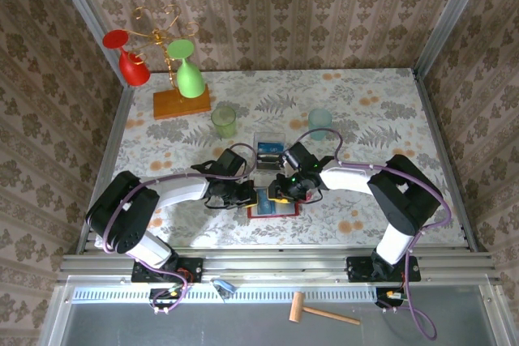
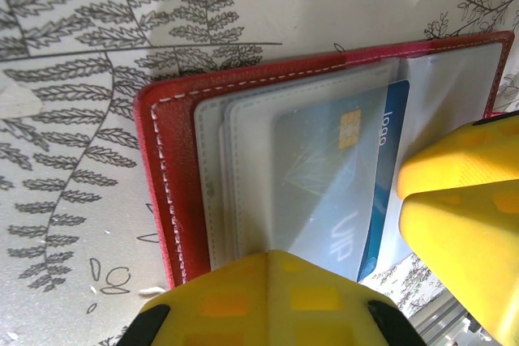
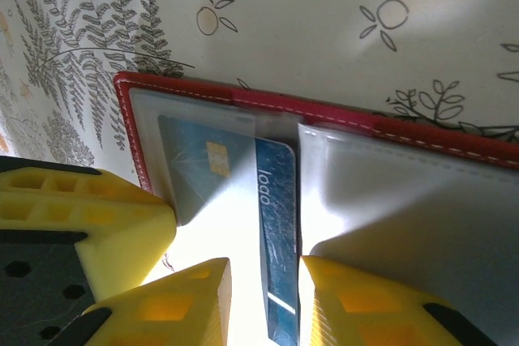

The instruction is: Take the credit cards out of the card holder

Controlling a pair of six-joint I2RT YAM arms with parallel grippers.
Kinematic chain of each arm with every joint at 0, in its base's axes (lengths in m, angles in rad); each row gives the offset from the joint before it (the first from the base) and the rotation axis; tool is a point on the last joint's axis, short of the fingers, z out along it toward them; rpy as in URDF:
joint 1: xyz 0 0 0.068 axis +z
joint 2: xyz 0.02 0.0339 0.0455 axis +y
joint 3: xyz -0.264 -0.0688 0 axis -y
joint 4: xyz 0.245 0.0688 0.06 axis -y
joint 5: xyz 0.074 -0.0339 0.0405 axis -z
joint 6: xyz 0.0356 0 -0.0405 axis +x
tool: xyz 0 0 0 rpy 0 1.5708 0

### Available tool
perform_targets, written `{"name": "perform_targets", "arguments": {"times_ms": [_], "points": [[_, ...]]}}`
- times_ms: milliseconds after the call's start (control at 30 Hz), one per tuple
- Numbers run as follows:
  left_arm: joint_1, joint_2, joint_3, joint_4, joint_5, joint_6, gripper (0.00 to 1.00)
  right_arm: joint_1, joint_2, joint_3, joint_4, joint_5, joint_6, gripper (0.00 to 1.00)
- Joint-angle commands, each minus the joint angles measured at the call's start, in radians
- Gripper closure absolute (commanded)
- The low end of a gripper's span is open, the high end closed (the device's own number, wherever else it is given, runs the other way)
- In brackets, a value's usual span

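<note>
Red card holder (image 1: 280, 210) lies open near table (image 1: 365, 224) edge; left tool (image 1: 248, 194) clenched, right tool's (image 3: 261, 269) grip on credit card (image 3: 276, 192) unclear.

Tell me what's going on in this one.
Both arms are working over the open red card holder, which lies toward the near side of the table. The left arm's fingers are shut and rest on the edge of its clear pockets. The right arm's fingers stand apart on either side of the exposed strip of a blue credit card. The card sits partly out of its pocket, not yet removed.
</note>
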Motion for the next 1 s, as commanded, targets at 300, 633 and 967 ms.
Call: {"name": "perform_targets", "arguments": {"times_ms": [300,633,967], "points": [[-0.008,0.018,0.043,-0.09,-0.019,0.035,0.95,-0.015,0.03,-0.043,0.086,-0.06,0.035,0.73],[-0.009,0.009,0.075,-0.102,-0.009,0.036,0.94,-0.027,0.024,-0.059,0.098,-0.068,0.038,0.73],[-0.01,0.056,0.052,-0.093,-0.019,0.038,0.94,-0.031,0.029,-0.062,0.107,-0.076,0.04,0.73]]}}
